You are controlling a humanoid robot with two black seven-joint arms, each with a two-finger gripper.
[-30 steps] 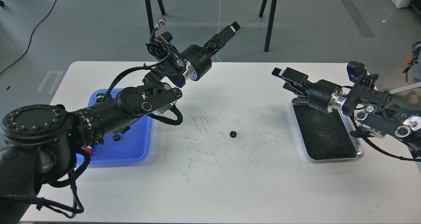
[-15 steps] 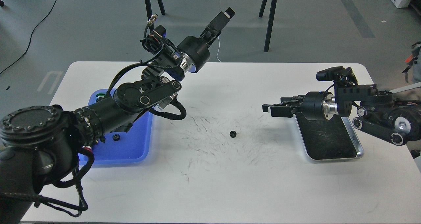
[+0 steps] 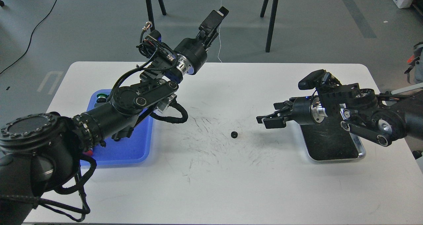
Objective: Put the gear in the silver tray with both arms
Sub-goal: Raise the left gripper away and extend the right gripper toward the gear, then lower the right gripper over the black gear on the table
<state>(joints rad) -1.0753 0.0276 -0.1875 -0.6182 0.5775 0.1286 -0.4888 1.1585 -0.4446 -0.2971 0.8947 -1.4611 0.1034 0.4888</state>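
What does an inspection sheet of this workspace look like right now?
Surface: white table, dark scuff marks at its middle.
Job's things: gear alone on the table; silver tray at right, nothing seen in its visible part.
Clutter: blue tray at left, small parts partly hidden by the arm.
Grippers: left tool raised beyond the far edge, state unclear; right tool open, near the gear, apart from it.
Cables: on the floor, far left.
Surroundings: grey floor, black stand legs.

Single head view, looking forward and down, white table [image 3: 231, 185] filling the frame, floor beyond
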